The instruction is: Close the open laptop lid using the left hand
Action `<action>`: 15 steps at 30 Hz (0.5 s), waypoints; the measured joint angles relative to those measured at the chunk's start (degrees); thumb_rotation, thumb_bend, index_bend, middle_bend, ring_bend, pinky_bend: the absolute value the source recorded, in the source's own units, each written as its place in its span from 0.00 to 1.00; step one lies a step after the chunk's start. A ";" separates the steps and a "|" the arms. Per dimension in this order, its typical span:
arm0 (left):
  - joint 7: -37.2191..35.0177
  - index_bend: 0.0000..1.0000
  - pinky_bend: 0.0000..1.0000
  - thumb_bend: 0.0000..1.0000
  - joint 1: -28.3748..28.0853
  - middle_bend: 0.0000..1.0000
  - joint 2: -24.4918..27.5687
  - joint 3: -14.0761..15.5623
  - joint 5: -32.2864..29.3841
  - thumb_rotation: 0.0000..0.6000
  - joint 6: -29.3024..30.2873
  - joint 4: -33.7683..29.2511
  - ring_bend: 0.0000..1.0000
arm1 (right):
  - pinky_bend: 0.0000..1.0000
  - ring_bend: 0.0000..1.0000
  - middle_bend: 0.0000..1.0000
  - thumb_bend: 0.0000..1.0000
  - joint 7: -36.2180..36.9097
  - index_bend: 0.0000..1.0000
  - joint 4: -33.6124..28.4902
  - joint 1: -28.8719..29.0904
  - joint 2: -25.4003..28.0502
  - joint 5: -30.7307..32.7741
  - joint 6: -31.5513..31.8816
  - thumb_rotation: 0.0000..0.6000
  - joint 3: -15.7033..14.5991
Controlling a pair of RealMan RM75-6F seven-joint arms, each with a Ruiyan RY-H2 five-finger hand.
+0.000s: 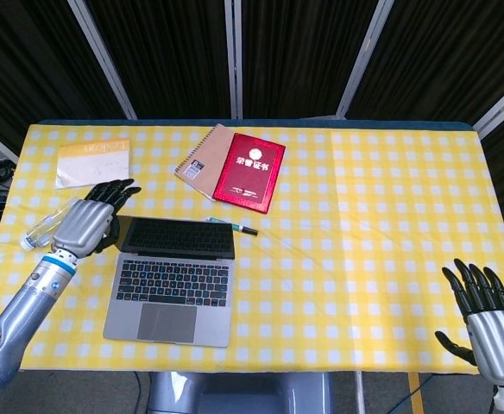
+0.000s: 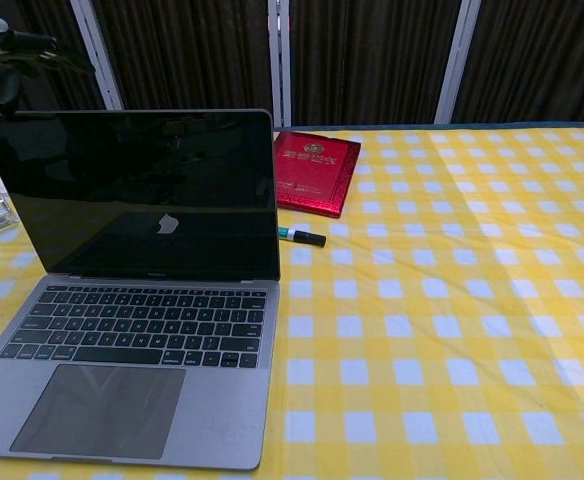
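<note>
A grey laptop (image 1: 173,280) stands open on the left part of the yellow checked table, its dark screen (image 2: 137,195) upright and facing me. My left hand (image 1: 88,220) hovers above the lid's top left corner with its fingers stretched out and holding nothing; in the chest view its fingers and wrist show at the top left, just over the lid's edge. Whether it touches the lid I cannot tell. My right hand (image 1: 487,315) is open with fingers spread at the table's front right edge, far from the laptop.
A red booklet (image 1: 249,172) lies on a brown spiral notebook (image 1: 202,160) behind the laptop. A marker pen (image 2: 302,236) lies just right of the lid. A clear plastic bottle (image 1: 40,231) lies left of the laptop, and a yellow paper pad (image 1: 94,162) sits at the back left.
</note>
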 measured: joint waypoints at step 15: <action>-5.27 0.31 0.27 1.00 -2.58 0.23 1.80 1.25 -4.26 1.00 -5.71 -0.61 0.22 | 0.00 0.00 0.00 0.00 -0.06 0.02 -0.02 -0.01 -0.08 -0.11 0.20 1.00 -0.04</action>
